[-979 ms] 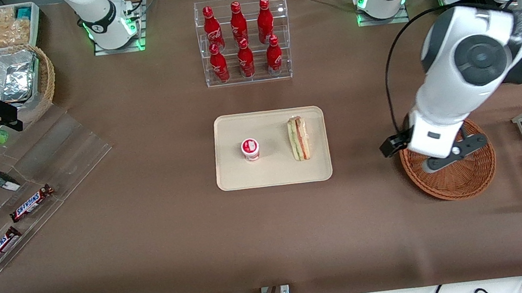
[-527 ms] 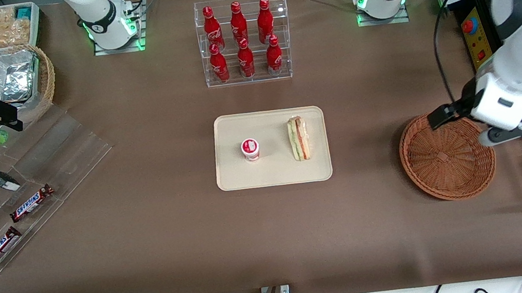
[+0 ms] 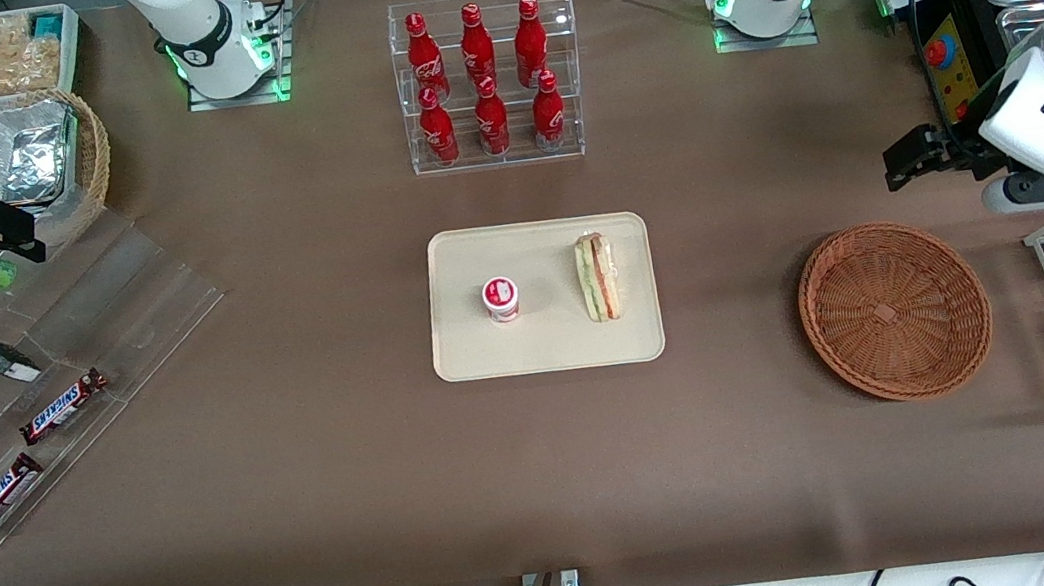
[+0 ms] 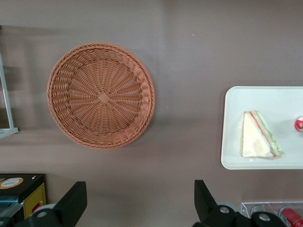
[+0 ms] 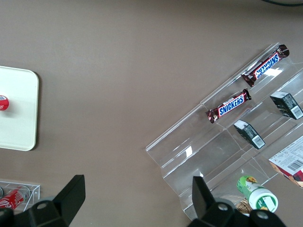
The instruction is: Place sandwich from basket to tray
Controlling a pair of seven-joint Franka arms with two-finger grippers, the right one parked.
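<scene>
Your wrapped triangular sandwich (image 3: 597, 277) lies on the flat beige rectangular tray (image 3: 550, 350), so the round reddish-brown wicker basket (image 3: 893, 310) sits bare. The gripper (image 4: 137, 208) hangs high, jaws spread, gripping nothing: delivery looks finished.

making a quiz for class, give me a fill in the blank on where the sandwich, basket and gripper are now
1. The sandwich lies on the ____.
2. The basket holds ____.
3. Beside the sandwich on the tray stands a small red and white ____.
4. The gripper is open and holds ____, high above the table near the basket.

Missing words: tray; nothing; cup; nothing
</scene>
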